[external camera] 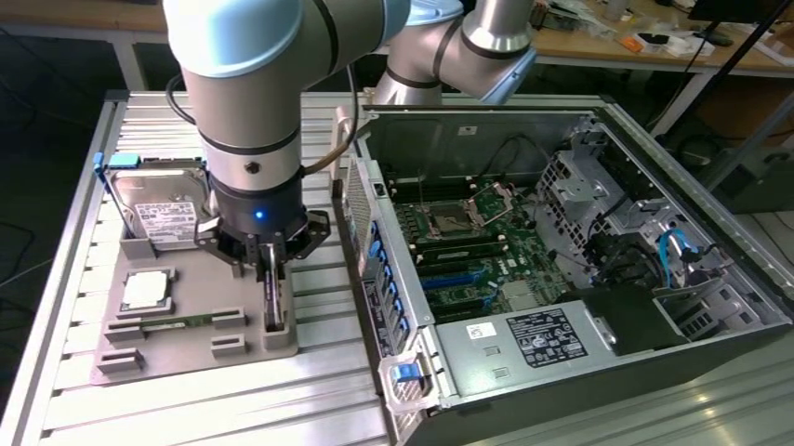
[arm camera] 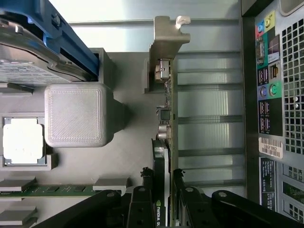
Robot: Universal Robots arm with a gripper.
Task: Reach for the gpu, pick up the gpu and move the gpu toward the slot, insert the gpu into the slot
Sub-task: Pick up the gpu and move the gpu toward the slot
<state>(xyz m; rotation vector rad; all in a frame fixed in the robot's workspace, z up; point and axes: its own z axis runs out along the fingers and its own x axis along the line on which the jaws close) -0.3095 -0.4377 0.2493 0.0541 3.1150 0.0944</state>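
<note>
in one gripper [external camera: 270, 268], one gpu [arm camera: 166, 116]

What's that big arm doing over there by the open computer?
The robot arm holds its pincer down over the gpu, a thin card standing on edge in a gray holder on the table. The card sits in the holder, not lifted, beside the open computer case.
</note>
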